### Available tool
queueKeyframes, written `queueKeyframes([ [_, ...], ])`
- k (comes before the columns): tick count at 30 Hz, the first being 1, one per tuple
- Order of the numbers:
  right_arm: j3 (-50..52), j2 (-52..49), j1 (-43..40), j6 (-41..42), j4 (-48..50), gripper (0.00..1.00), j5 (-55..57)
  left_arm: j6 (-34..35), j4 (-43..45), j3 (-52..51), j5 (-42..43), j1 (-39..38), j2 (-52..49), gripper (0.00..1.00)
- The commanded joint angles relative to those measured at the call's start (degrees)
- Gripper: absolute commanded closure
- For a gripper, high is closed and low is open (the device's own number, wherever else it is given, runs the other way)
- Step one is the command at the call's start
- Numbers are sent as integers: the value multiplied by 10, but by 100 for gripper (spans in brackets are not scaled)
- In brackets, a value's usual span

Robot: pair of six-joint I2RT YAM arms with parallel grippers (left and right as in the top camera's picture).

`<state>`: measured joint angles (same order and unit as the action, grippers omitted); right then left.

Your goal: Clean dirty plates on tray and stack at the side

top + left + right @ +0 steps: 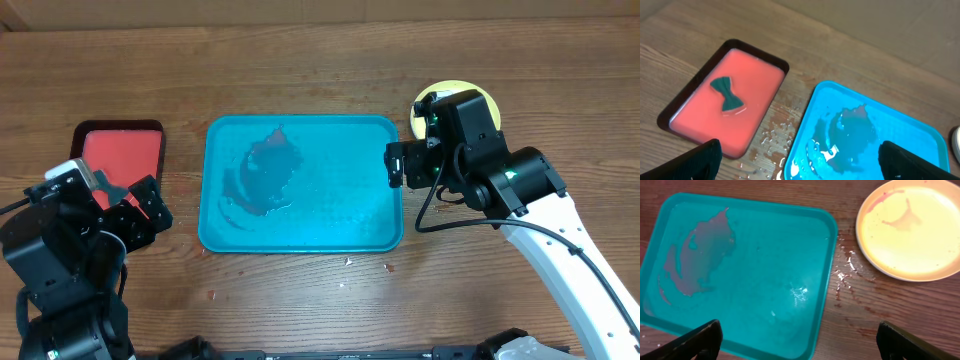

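The right pincer hangs spread to its full width with nothing between its fingers, over the right edge of the tray. The left pincer is equally wide and empty. Ahead and to the right of the right pincer, just off the tray's rim on the table, lies the yellow plate, wet and faintly smeared with red. Whether other plates sit under it cannot be told. It looks light, stiff and shallow, and probably slippery from the water, so the raised rim nearest the pincer seems the place to pinch, one finger inside and one under the lip.
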<state>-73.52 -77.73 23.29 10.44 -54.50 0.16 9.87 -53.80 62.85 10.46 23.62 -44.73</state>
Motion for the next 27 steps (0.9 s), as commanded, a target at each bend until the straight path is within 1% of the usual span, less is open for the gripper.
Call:
queueKeyframes([
  [1, 4, 11, 0, -3, 4, 0, 15, -5, -8, -5, -4, 0, -9, 0],
  [7, 4, 11, 0, -2, 0, 0, 13, -5, -34, -6, -4, 0, -21, 0],
  [13, 4, 11, 0, -2, -1, 0, -2, -5, -34, -6, -4, 0, -29, 0],
  [19, 4, 11, -1, -2, -45, 0, 12, -5, -34, -6, -4, 0, -37, 0],
  [27, 4, 11, -11, -2, -38, 0, 8, -5, -34, -6, -4, 0, -47, 0],
])
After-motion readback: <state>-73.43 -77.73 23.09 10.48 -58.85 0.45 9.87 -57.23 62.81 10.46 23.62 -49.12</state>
